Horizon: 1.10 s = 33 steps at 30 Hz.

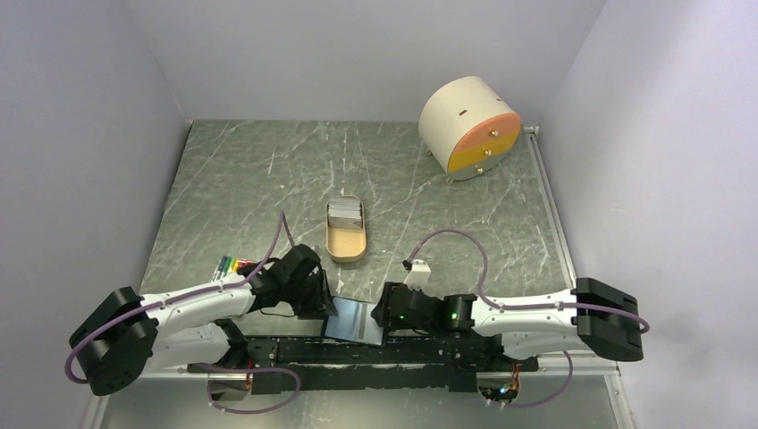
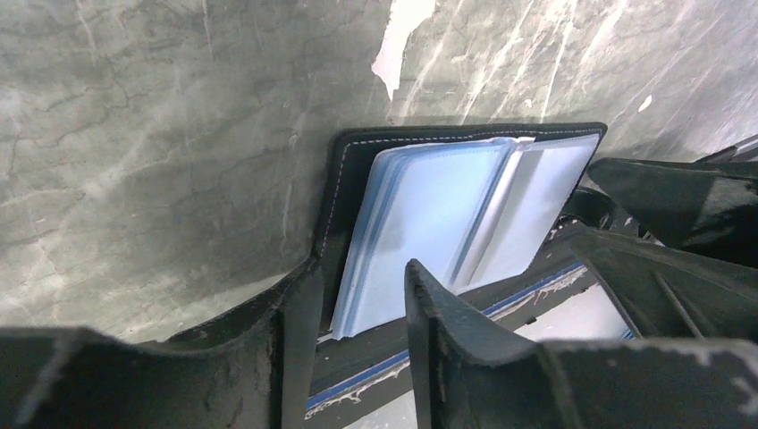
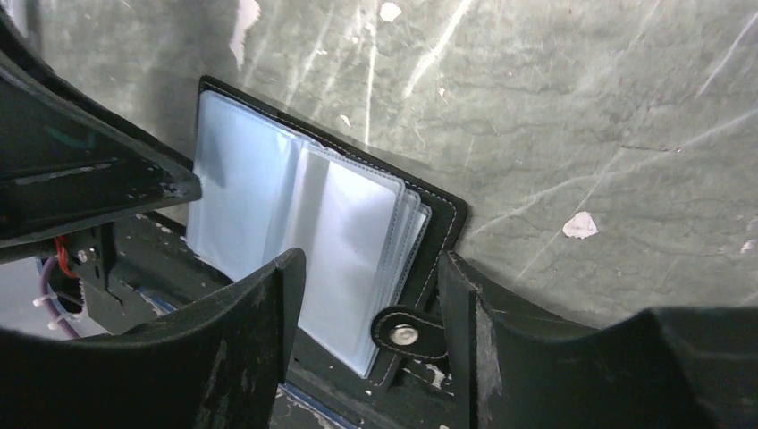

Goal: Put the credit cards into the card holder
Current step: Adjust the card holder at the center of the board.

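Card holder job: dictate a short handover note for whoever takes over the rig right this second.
Grippers: the left gripper is open, its fingers straddling the left edge of the card holder. The right gripper is open over the holder's right half, by the snap tab.
Things: the holder lies open between the two grippers, with no card visible in its pockets. The credit cards sit stacked at the far end of the tan tray.
Done: holder opened.
Left: fetch the cards and slide them into the pockets.
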### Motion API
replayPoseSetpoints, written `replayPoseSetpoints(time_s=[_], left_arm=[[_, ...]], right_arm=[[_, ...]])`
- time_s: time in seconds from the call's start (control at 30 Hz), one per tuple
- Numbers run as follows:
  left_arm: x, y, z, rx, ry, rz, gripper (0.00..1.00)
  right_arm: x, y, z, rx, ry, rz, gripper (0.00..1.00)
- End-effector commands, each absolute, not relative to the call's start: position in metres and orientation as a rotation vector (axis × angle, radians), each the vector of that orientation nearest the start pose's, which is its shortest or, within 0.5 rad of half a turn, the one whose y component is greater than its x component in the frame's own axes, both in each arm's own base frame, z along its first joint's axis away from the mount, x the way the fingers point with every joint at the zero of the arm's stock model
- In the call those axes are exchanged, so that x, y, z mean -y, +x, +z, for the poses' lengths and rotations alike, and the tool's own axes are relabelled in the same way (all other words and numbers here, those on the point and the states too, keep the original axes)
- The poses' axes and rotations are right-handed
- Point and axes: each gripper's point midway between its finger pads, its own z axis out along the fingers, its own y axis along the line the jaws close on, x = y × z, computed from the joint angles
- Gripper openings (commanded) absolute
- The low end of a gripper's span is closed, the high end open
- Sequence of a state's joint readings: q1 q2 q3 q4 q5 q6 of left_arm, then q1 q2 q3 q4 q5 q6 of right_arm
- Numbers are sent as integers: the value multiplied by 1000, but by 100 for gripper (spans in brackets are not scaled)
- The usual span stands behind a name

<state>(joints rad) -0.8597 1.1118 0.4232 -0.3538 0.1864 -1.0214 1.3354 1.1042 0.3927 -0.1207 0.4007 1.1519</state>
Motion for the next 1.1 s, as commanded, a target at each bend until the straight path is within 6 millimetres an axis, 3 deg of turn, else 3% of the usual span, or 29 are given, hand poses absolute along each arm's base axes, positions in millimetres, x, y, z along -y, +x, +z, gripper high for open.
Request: replayPoseSetpoints(time_s=[0.0,0.13,0.3,0.47,0.63,0.73,0.93,1.07], left_arm=[[227,100,19,-2857,-164,-834,41],[234,99,18,-2838,-185,-911,30],[234,109,19,-2806,-202,-898,30],[233,138,22,-2769,-207,-892,30],[230,166,42,-2712,-216,-879,29],[230,173,63,-2656,-212,-890,34],[219,183,115,-2469,-218,-912,43],[205,188,154,-2310,-204,-909,54]], right_arm=[[-267,92,20,-2493,58,763,60],[-276,102,27,-2430,21,777,54],[-268,126,19,-2416,31,721,49],[-261,160,23,-2378,6,659,48],[-260,173,32,-2374,-54,600,52],[-259,183,59,-2303,-135,576,58],[-268,219,150,-2024,-347,563,69],[-277,250,174,-1927,-516,438,73]])
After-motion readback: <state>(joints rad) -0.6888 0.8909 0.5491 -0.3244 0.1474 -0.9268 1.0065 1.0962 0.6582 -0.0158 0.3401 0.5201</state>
